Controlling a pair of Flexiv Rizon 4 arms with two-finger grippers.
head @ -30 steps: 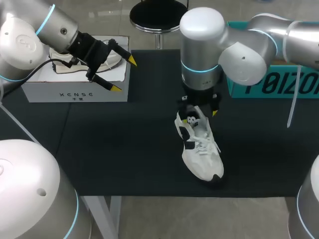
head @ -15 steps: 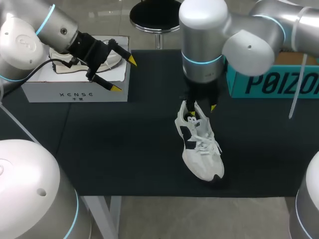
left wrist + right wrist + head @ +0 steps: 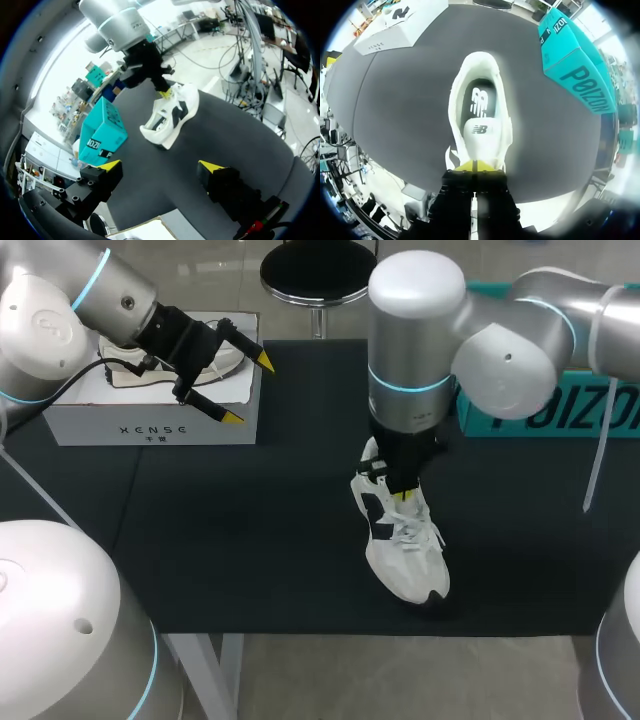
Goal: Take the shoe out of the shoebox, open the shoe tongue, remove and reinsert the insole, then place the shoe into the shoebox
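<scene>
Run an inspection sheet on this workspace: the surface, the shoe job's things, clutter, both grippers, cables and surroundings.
Surface: black table, dark and matte.
Job's things: white shoe stands on its sole mid-table, outside the white shoebox at the left rear; something white lies in the box, partly hidden.
Clutter: teal box at the right rear.
Grippers: left gripper open, above the shoebox's near corner, holding nothing; right gripper shut, tips at the shoe's tongue, grip on it not discernible.
Cables: black cable runs by the left gripper over the shoebox.
Surroundings: black stool behind the table, cluttered lab around.
</scene>
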